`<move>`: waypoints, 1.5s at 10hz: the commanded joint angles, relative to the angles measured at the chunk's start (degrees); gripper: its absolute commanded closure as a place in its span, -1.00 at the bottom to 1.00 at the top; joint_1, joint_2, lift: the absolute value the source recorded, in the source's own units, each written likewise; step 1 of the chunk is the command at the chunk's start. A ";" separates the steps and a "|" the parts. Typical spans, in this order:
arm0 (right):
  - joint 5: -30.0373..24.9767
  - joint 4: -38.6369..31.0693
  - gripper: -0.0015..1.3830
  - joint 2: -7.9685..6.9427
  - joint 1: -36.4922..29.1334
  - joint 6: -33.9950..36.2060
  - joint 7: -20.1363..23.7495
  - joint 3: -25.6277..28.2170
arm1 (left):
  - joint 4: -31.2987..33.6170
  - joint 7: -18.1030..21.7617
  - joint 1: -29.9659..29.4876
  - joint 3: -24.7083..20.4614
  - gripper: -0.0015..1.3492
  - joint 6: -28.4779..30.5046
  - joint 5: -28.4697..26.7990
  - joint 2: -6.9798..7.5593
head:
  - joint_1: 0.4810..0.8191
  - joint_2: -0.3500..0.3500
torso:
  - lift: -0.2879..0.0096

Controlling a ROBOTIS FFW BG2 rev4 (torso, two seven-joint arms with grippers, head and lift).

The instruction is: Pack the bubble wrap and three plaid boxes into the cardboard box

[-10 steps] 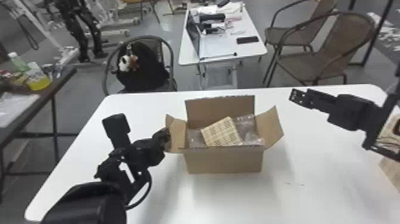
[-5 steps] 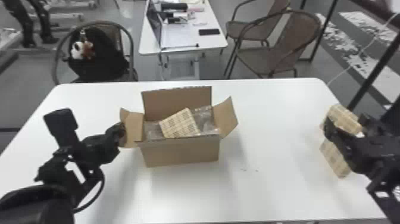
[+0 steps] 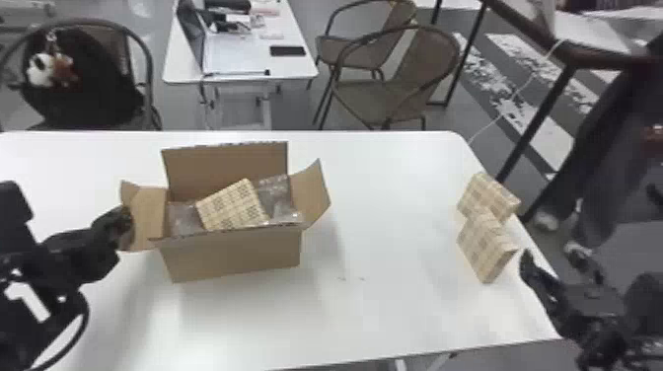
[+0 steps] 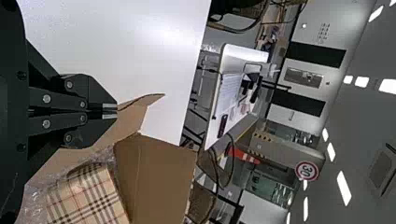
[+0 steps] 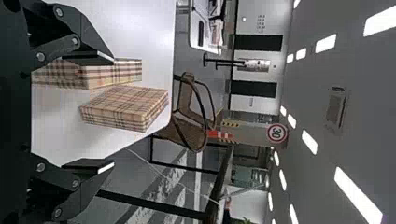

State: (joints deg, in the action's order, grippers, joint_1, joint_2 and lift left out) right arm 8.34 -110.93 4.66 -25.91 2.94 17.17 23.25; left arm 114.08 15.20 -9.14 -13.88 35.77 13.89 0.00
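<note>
1. My left pincer [image 3: 126, 222] is closed at the flap [image 3: 149, 212].
2. My right pincer [image 3: 555, 256] gapes near two plaid boxes [image 3: 483, 246].
3. The cardboard box [image 3: 234, 256] holds bubble wrap [image 3: 276, 193] and one plaid box [image 3: 232, 206].

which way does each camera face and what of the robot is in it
Head view: on the head, facing forward and down at the table; left arm and right arm show.
Left wrist view: past the left gripper, over the cardboard box, into the room.
Right wrist view: past the right gripper, over two plaid boxes, into the room.
Head and right wrist views share those two boxes.
</note>
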 commanded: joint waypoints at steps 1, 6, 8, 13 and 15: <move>1.85 3.97 -0.30 0.96 1.74 -0.30 2.87 0.75 | 0.00 0.00 0.17 0.08 0.80 0.00 0.00 -0.15 | 0.27 -0.44 | 0.05; -0.69 10.30 -0.30 0.43 6.14 -1.27 7.09 -1.28 | 0.00 0.00 0.17 0.17 0.80 -0.26 0.00 -0.15 | 0.27 -0.41 | 0.05; -1.57 12.76 -0.30 0.52 7.54 -1.62 7.09 -1.72 | 0.00 0.00 0.08 0.08 0.80 -0.44 0.00 -0.15 | 0.27 -0.36 | 0.05; -3.07 20.93 0.00 1.31 13.96 -3.91 9.72 -2.42 | 0.00 0.09 0.00 0.08 0.80 -0.61 0.18 -0.15 | 0.27 -0.34 | 0.05; -2.89 19.26 0.63 1.05 12.64 -3.82 8.67 -2.42 | 0.00 0.09 -0.18 0.00 0.80 -0.70 0.18 -0.15 | 0.27 -0.33 | 0.05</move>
State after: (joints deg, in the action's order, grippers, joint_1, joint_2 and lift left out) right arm 5.20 -91.03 5.87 -12.73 -0.92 25.99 20.84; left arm 114.08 15.29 -9.26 -13.83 35.13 14.06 0.00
